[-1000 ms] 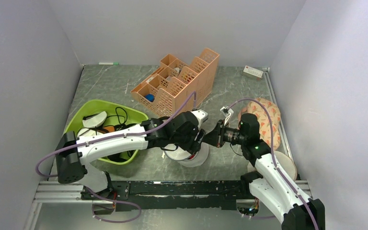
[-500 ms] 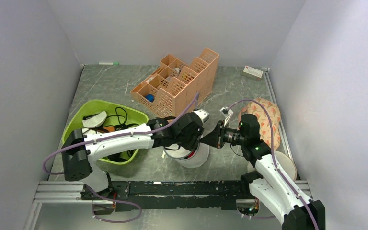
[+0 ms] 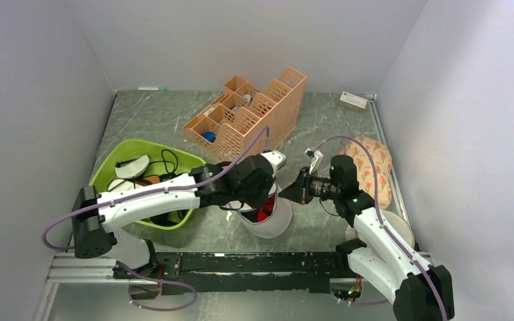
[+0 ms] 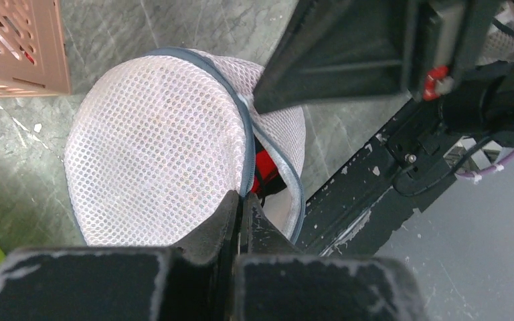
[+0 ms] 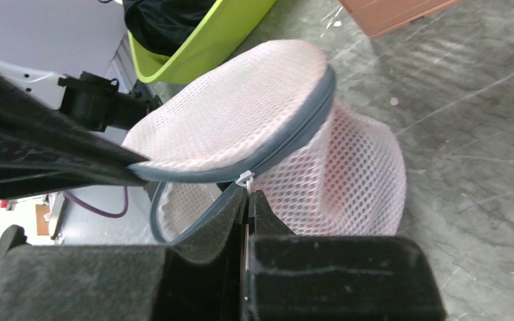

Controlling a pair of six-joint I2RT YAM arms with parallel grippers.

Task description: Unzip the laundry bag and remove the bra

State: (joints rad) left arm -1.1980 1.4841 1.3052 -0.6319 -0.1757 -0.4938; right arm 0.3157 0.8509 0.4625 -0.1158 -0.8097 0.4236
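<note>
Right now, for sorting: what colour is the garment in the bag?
Red bra, clearest in left wrist view.

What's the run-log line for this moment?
left hand: shut on lid rim | right hand: shut on zipper pull | laundry bag: partly unzipped | bra: inside, showing through gap

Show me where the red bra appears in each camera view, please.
Top external: bra, below centre, inside the open laundry bag.
Left wrist: bra, centre, in the gap under the lid.
Right wrist: not plainly visible.
Shared landmark: the bag's grey zipper band.
</note>
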